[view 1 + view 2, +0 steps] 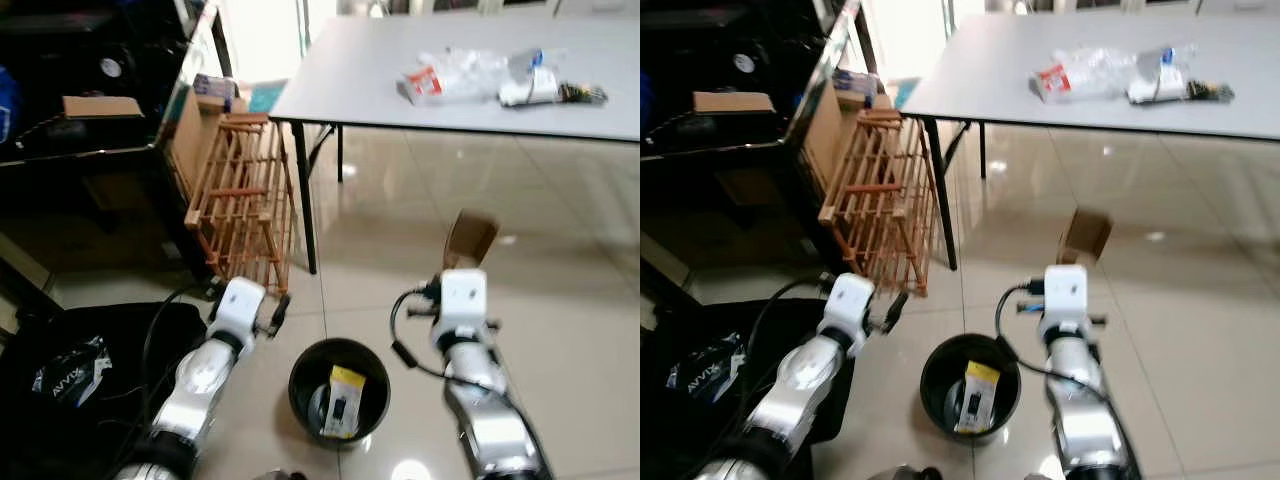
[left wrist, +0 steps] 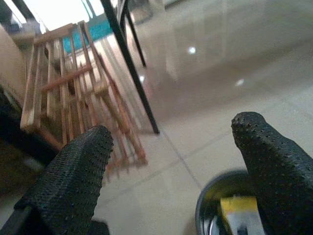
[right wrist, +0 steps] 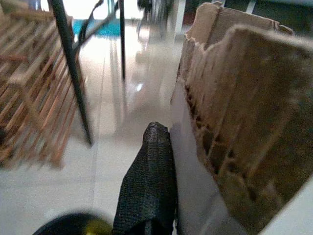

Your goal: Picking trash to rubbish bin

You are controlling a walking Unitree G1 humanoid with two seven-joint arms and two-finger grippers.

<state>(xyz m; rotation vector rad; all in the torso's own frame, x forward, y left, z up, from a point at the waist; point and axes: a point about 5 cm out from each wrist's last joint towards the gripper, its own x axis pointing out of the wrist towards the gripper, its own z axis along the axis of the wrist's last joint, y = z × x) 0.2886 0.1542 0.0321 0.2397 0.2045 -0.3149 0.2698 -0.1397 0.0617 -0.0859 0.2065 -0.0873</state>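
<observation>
The right tool point(image 1: 468, 250) is clamped on a torn piece of brown cardboard point(image 1: 470, 237), held upright above the tiled floor point(image 1: 580, 340) and off to the right of the black rubbish bin point(image 1: 339, 388) — not yet over its mouth. In the right wrist view one black finger point(image 3: 151, 181) presses flat against the cardboard's face, so the grip looks firm. To do this step well, I judge the arm should swing left and draw back until the cardboard hangs squarely above the bin's opening, then lower it before letting go — released from high up, a light flat scrap could flutter past the rim. The bin already holds a yellow-labelled item point(image 1: 344, 398). The left tool point(image 1: 278, 312) hovers just left of the bin with its fingers apart and nothing between them. More trash point(image 1: 500, 77) lies on the grey desk point(image 1: 340, 80) further off.
</observation>
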